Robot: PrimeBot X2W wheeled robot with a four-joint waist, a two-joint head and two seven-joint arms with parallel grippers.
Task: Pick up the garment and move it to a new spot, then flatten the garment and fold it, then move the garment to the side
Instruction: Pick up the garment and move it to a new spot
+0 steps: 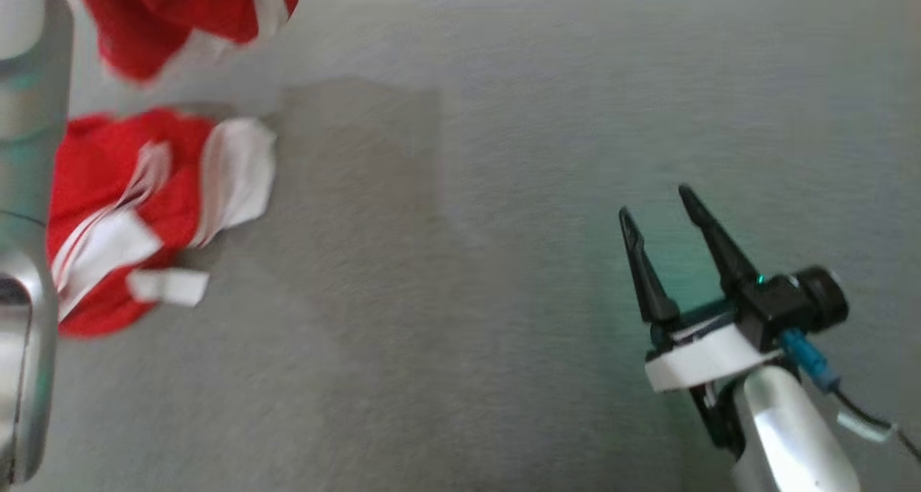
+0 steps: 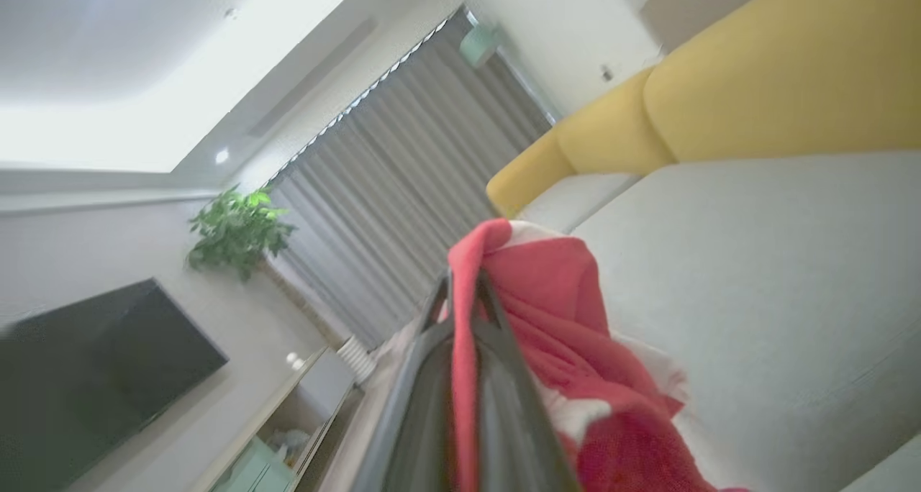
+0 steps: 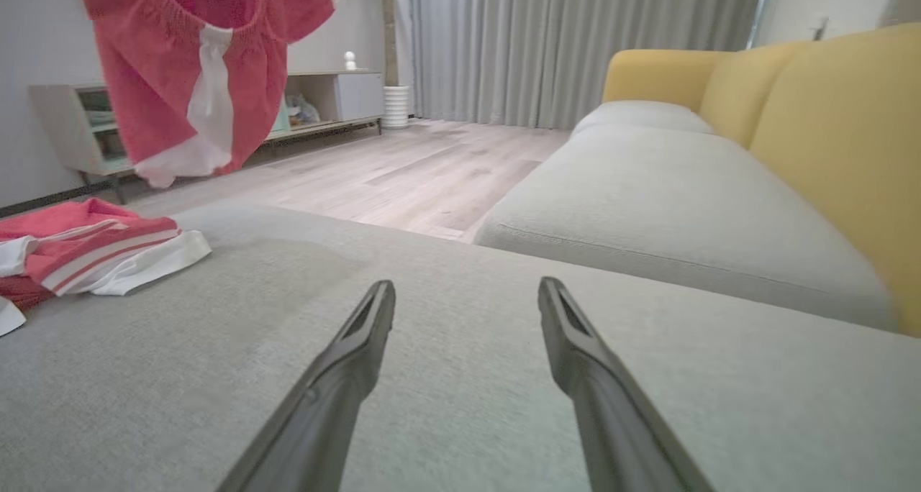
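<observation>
The red garment (image 1: 180, 17) hung blurred at upper left, cut off by the frame's top, its edge pinched between the closed fingers of the left gripper (image 2: 464, 290). A second red-and-white heap (image 1: 122, 211) lay below it on the grey cushion (image 1: 468, 190), partly hidden by a pale arm (image 1: 29, 190). The right gripper (image 1: 654, 203) stood spread and empty at lower right, over bare cushion.

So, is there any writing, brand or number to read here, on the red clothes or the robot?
None can be read.
The hanging red garment and the lying red and white garment show stripes and panels, no lettering; its small white tab is too blurred to tell.
The white band behind the right gripper looks blank.
</observation>
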